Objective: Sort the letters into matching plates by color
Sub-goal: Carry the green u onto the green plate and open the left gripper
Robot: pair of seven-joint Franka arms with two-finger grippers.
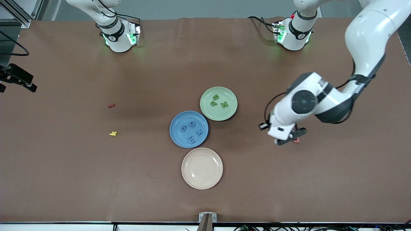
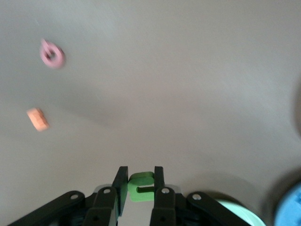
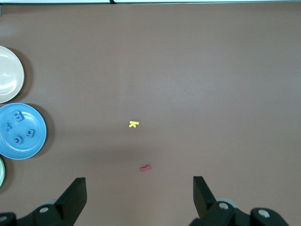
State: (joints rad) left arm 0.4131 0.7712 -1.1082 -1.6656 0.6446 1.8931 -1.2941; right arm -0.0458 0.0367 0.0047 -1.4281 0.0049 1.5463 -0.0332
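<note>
Letters are nearly sorted: the last green letter [image 2: 140,186] sits pinched in the left gripper [image 1: 290,138], up over bare table toward the left arm's end. Next comes carrying it to the green plate [image 1: 218,103]. The right gripper [image 3: 139,193] waits, jaws wide.

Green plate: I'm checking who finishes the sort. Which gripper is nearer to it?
Left. The left gripper, holding a green letter, is up beside the green plate; the right gripper waits open near its base.

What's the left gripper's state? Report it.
Shut on a green letter: the left gripper pinches it between its fingers, over bare table toward the left arm's end.
</note>
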